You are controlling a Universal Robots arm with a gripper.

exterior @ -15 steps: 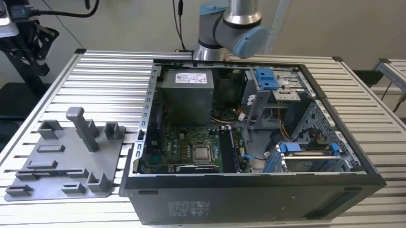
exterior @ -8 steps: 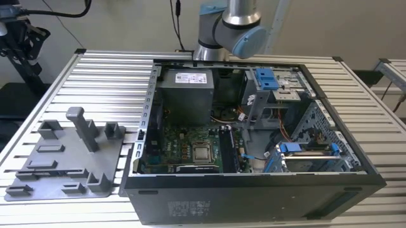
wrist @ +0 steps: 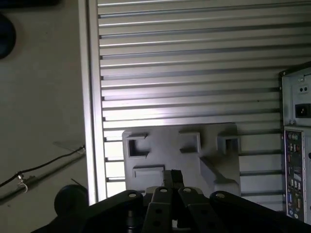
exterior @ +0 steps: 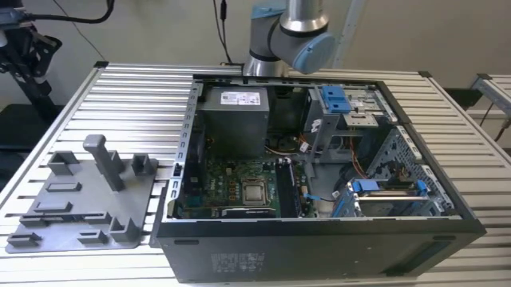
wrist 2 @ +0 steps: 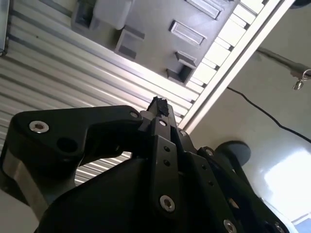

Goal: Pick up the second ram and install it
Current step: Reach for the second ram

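Gripper [wrist: 173, 177], fingers drawn together, held above fixture plate [wrist: 163, 145], lower centre of first wrist view; best opened and squared before gripping second ram.

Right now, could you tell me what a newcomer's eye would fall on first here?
The open computer case dominates the slatted table, its grey power-supply box and green motherboard exposed. At the exterior view's left lies a grey fixture plate with upright posts. In the first wrist view the gripper shows in front of that plate.
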